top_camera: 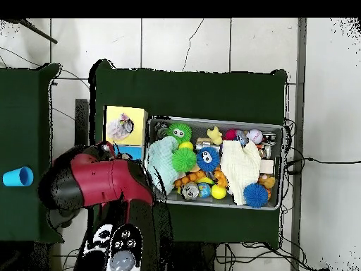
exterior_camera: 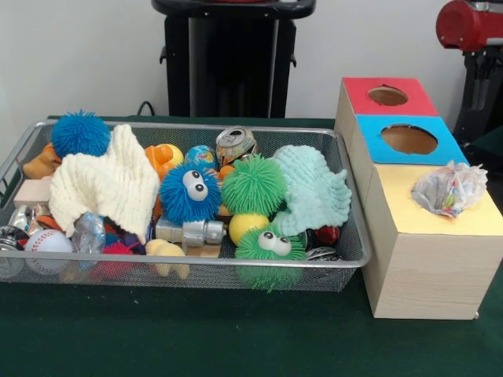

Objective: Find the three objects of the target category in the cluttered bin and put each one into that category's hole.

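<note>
The wire mesh bin (exterior_camera: 346,259) is packed, so a lot is half buried. On top sit a cream knitted cloth (exterior_camera: 106,184) and a mint green cloth (exterior_camera: 314,188), and both cover whatever lies under them. Easy to pick out: a blue spiky ball (exterior_camera: 80,133) in the back corner, a blue fuzzy ball with googly eyes (exterior_camera: 190,192), a plain green fuzzy ball (exterior_camera: 253,184), and another green one with eyes (exterior_camera: 269,247) pressed against the front wall. A crushed can (exterior_camera: 236,143) pokes up at the back, a baseball (exterior_camera: 47,240) sits at the end of the bin away from the box, and a yellow ball (exterior_camera: 245,226) is wedged between the fuzzies. Other bits underneath are too jumbled to name.

Just beside the bin stands the wooden box (exterior_camera: 424,267) with red, blue and yellow tops. A crumpled plastic bag (exterior_camera: 449,188) sits stuffed in the yellow hole.

The arm (top_camera: 99,180) shows from overhead as a red bulk over the box end, and the front view only catches a red piece at the top corner. The gripper is set fully closed, but whether it's holding anything, can't tell.
</note>
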`<act>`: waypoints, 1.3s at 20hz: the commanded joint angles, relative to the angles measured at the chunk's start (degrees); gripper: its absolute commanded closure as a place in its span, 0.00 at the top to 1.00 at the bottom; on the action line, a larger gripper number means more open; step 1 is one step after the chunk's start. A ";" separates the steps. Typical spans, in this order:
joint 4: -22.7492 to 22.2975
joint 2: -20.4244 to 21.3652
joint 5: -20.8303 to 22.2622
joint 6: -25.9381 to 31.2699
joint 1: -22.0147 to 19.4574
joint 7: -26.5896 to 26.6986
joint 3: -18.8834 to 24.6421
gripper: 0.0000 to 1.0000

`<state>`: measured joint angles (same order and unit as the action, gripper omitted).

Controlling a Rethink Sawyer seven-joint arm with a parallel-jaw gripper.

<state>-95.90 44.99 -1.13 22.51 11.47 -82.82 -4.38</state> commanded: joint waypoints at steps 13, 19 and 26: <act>-2.77 -8.72 1.95 -5.00 -3.71 -8.07 6.20 0.00; -1.55 -6.13 -0.43 0.48 -0.43 -10.84 4.44 0.00; -0.31 -6.68 -1.83 1.67 0.56 -11.69 4.51 0.00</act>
<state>-96.15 39.06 -1.24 19.61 12.41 -82.82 -1.40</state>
